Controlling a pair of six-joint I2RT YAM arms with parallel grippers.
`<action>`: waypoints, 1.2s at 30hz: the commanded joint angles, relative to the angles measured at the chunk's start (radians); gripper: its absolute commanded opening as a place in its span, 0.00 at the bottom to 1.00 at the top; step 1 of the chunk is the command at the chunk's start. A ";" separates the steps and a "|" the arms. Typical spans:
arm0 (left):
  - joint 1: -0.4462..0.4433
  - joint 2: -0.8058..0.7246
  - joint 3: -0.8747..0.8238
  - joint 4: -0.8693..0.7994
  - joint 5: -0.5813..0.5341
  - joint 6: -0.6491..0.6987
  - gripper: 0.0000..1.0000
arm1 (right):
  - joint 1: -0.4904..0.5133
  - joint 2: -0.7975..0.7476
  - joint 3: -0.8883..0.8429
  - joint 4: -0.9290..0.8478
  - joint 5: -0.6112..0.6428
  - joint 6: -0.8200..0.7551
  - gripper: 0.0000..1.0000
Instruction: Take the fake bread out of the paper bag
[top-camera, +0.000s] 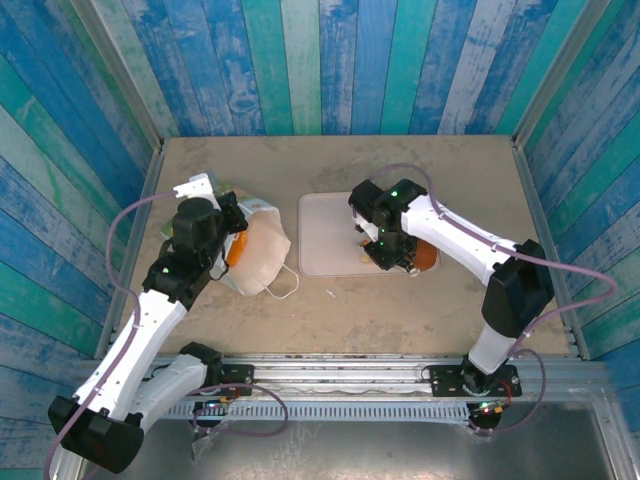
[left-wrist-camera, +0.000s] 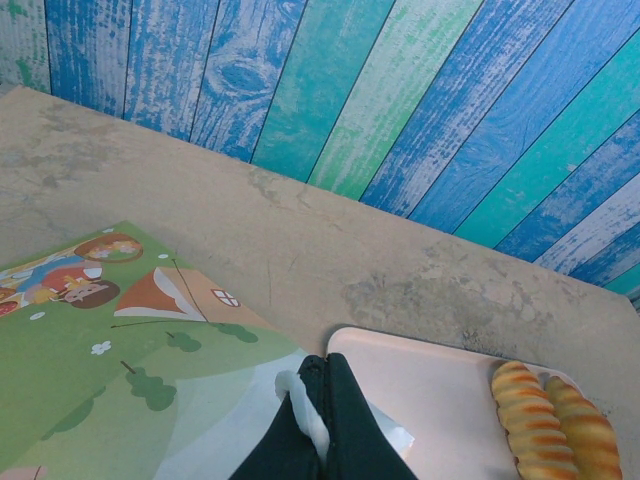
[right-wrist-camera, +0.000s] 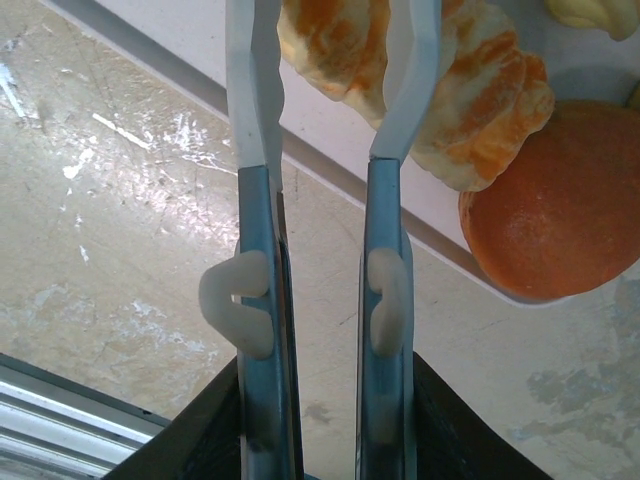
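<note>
Top external: paper bag (top-camera: 262, 250) lies toward table's (top-camera: 330, 320) left edge | left wrist: left gripper (left-wrist-camera: 318, 375) pinched together on bag's white rim | right wrist: right gripper (right-wrist-camera: 335, 40) hovers part open over croissant (right-wrist-camera: 325, 55), probably light and firm, across its middle, over tray's (right-wrist-camera: 150, 25) near edge beside round bun (right-wrist-camera: 560, 210).

On the table (top-camera: 400, 170) the paper bag (top-camera: 262, 252) lies just beside the tray (top-camera: 322, 235), at its 9 o'clock. The left gripper (left-wrist-camera: 320, 375) is clamped on the bag's edge away from the tray. The fake bread (top-camera: 425, 258) lies at the tray's 3 o'clock side, well apart from the bag. In the right wrist view, one croissant (right-wrist-camera: 330, 60) sits between the fingers of the right gripper (right-wrist-camera: 330, 25). A second croissant (right-wrist-camera: 490, 100) touches it at 3 o'clock, and the round bun (right-wrist-camera: 560, 210) lies at the tray's rim, at 4 o'clock of both.
</note>
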 joint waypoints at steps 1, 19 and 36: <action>0.003 -0.022 0.006 -0.012 -0.004 -0.005 0.00 | -0.003 -0.064 0.016 -0.002 -0.035 -0.005 0.38; 0.003 -0.021 0.049 -0.087 -0.040 0.013 0.00 | -0.027 -0.185 0.038 0.094 -0.078 -0.027 0.38; 0.003 0.073 0.128 -0.138 -0.078 0.007 0.00 | -0.014 -0.392 -0.168 0.483 -0.863 0.032 0.38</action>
